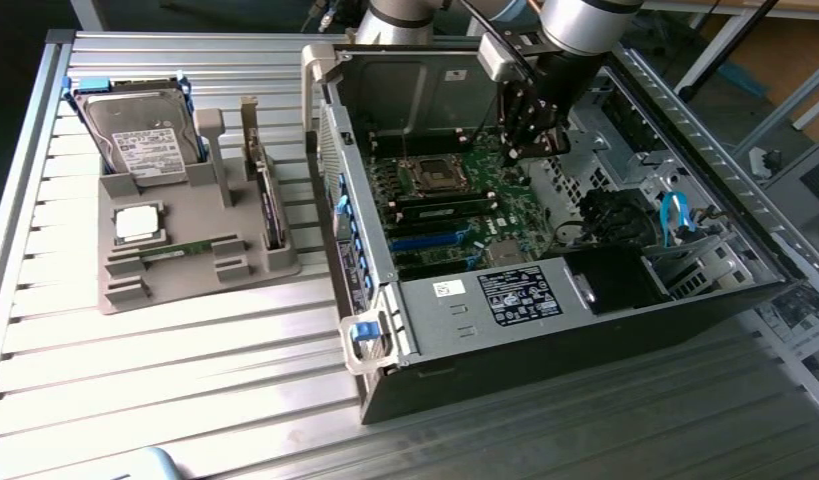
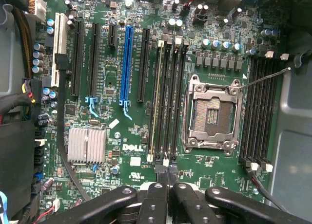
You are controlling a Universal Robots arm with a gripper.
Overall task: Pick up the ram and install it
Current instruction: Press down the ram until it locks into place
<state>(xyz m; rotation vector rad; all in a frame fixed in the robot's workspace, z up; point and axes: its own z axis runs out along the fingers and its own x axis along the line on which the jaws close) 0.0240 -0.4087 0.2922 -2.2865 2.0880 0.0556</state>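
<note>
A ram [image 1: 172, 250], a thin green stick, lies flat in the grey holder [image 1: 256, 268] on the exterior view's left, far from my gripper. My gripper [image 1: 527, 148] hangs inside the open computer case over the motherboard [image 1: 469, 225]. In the wrist view my gripper [image 2: 166, 171] is shut with nothing visible between its black fingers [image 2: 152, 199]. It sits just past the end of a bank of memory slots [image 2: 170, 97]. The outermost slot of that bank holds a thin pale-edged stick [image 2: 156, 97], seen edge-on. It also appears as a green strip [image 1: 443, 208] among the black slots.
The holder also carries a silver hard drive [image 1: 142, 140], a square processor [image 1: 136, 222] and an upright card [image 1: 265, 200]. The open processor socket [image 2: 212, 112] lies between two slot banks. Case walls [image 1: 583, 330], cables [image 1: 673, 220] and a drive cage surround the motherboard.
</note>
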